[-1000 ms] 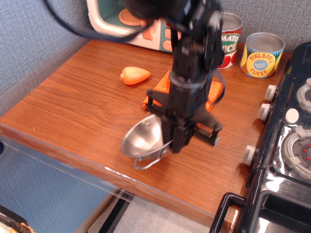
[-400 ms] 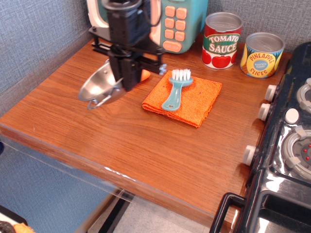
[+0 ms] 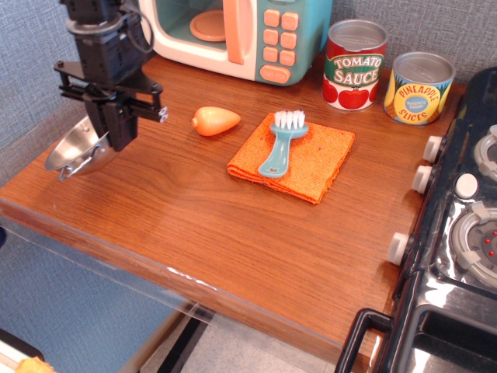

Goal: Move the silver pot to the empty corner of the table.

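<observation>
silver pot (image 3: 74,150): tilted, held off the wood over the table's left front corner (image 3: 31,198) | handling: likely light, rigid thin steel, slick; the rim is the sound hold, wire handles too thin | gripper (image 3: 116,138): jaws pinched on pot's rim | nearby: orange toy (image 3: 215,120), brush (image 3: 280,141) on orange cloth (image 3: 311,167), well apart

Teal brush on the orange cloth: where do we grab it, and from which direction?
Judging by its pose, grip the teal brush across its narrow handle, below the white bristle head, coming straight down from above. It lies flat on the orange cloth with the handle pointing toward the table's front edge, so close the fingers from its left and right. The handle is the slimmest part; the bristle head looks wider.
</observation>
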Controlling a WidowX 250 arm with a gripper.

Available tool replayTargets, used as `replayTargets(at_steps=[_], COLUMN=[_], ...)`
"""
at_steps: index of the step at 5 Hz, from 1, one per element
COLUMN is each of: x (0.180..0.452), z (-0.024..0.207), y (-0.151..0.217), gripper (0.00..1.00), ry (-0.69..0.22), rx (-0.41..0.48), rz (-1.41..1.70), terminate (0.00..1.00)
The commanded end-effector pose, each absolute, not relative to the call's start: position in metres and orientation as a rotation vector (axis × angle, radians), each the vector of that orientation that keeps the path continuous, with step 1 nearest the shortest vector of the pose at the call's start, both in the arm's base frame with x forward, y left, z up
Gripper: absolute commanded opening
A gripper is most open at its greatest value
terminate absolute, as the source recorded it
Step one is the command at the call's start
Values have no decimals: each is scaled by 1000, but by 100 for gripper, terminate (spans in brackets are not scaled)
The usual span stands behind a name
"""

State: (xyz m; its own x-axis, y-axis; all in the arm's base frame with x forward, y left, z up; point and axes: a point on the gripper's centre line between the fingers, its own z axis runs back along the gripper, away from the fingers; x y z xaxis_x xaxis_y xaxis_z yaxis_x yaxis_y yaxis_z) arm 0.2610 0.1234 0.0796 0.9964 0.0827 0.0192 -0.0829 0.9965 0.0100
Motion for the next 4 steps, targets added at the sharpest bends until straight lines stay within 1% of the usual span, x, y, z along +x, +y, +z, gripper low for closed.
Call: replayTargets(at_steps=[1,2,3,4], x=[252,259,267,270], z=[70,57,50,50], y=[151,156,153,143], gripper=[0,0,0,100], ry=[-8,23,42,49], rx=[58,70,73,69], rz=[145,160,150,142], terminate=[0,0,0,0])
